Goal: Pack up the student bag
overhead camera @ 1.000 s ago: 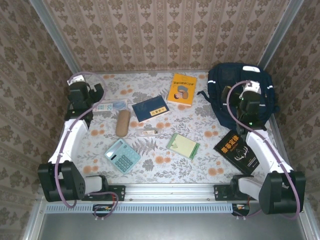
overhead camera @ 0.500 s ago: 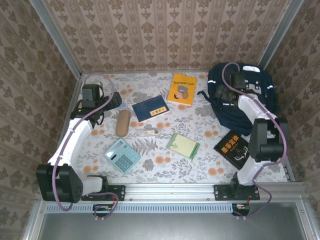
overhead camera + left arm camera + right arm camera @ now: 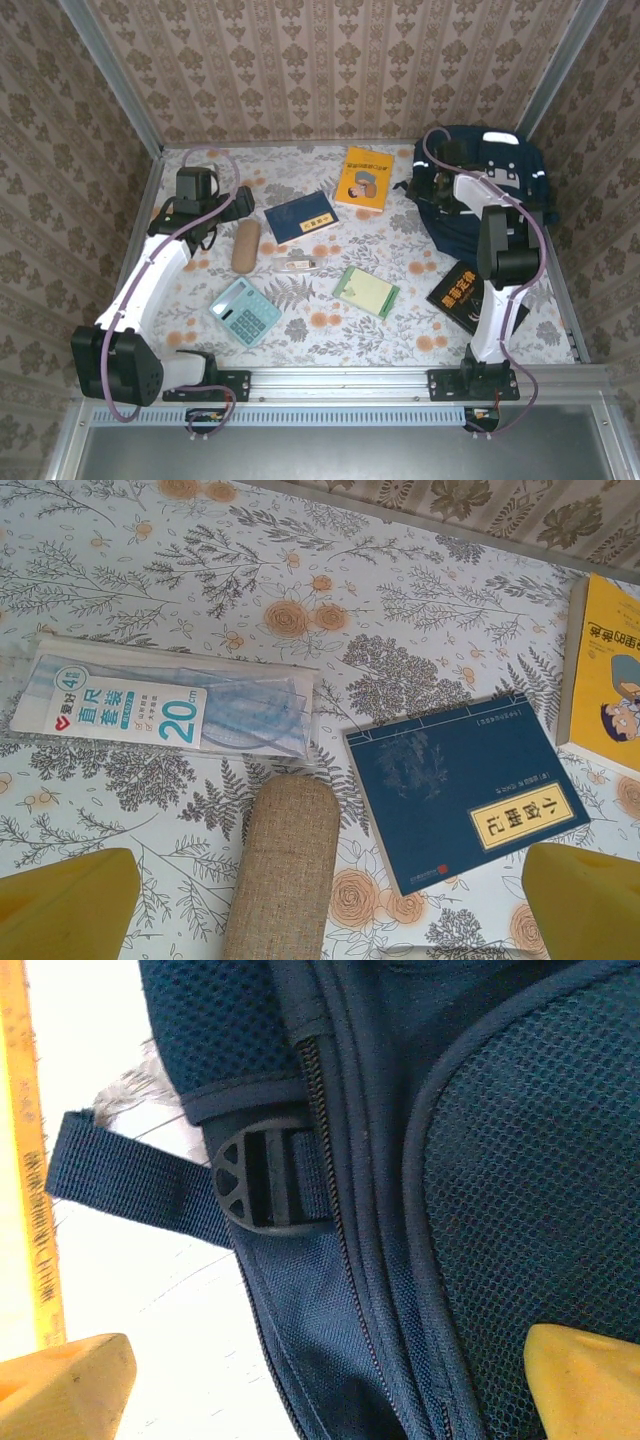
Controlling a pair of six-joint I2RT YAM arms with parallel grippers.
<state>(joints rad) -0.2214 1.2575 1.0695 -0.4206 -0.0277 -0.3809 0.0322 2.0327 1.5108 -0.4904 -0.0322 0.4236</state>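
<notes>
The bag (image 3: 452, 232) sits at the worktop's (image 3: 390, 240) far right corner, both hands released.
The right hand (image 3: 322, 1388) hovers, fingers apart, close over the bag's buckle (image 3: 262, 1186) and zip (image 3: 312, 1090); the left hand (image 3: 330, 905), also spread wide, hangs above a tan pouch (image 3: 285, 880) and a blue book (image 3: 460, 790).

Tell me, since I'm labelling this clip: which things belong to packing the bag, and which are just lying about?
Job in hand: student bag; right gripper, open over its strap buckle.

Lying untouched, probably for packing later: yellow book; blue notebook; ruler set; tan pencil case; calculator; green notepad; black book.
</notes>
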